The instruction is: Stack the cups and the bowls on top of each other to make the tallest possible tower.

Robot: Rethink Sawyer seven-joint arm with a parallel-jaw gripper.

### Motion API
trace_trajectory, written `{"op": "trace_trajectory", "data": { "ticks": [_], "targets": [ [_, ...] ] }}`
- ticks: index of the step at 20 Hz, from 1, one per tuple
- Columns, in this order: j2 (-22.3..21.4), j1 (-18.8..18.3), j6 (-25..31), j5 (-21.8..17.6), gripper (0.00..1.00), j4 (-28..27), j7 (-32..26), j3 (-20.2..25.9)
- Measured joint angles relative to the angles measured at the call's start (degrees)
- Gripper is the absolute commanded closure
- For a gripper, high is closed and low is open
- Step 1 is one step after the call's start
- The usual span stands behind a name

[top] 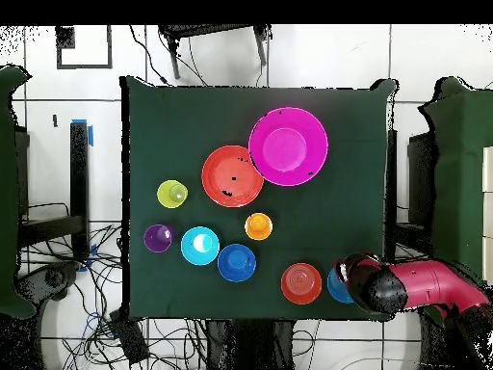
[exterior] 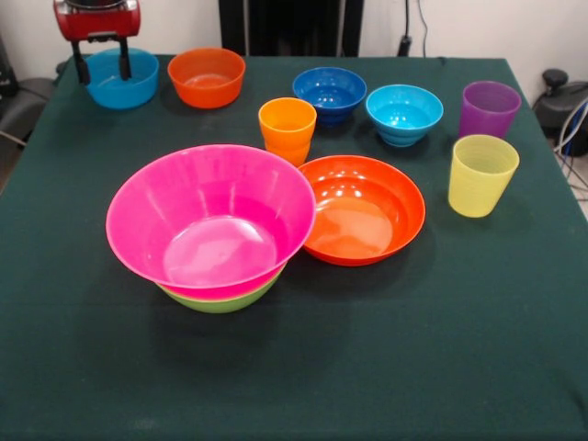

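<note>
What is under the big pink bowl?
The pink bowl sits nested in a lime green bowl; only the green rim and lower side show. Its inside is covered.

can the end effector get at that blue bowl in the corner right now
Probably yes. The end effector hangs right over the blue bowl, its two fingers spread and one at the rim. Nothing covers the bowl, and the small orange bowl beside it stands apart, so the way down looks free.

Bright, even room light from overhead. White glare spots sit in the big pink bowl (exterior: 210, 220) and shallow orange bowl (exterior: 361, 209); shadows are soft.
</note>
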Motion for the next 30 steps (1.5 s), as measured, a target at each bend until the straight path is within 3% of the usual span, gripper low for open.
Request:
{"op": "trace_trajectory", "data": {
  "ticks": [18,22,30],
  "targets": [
    [0.91,-3.96,0.00,-0.36,0.00,-0.01,-0.01,0.01],
    [2.64,-5.90,-2.35,-2.31,0.00,-0.02,-0.01,0.07],
    [8.44,-10.74,-12.70,-6.07,0.00,-0.06,-0.02,0.09]
  ]
}}
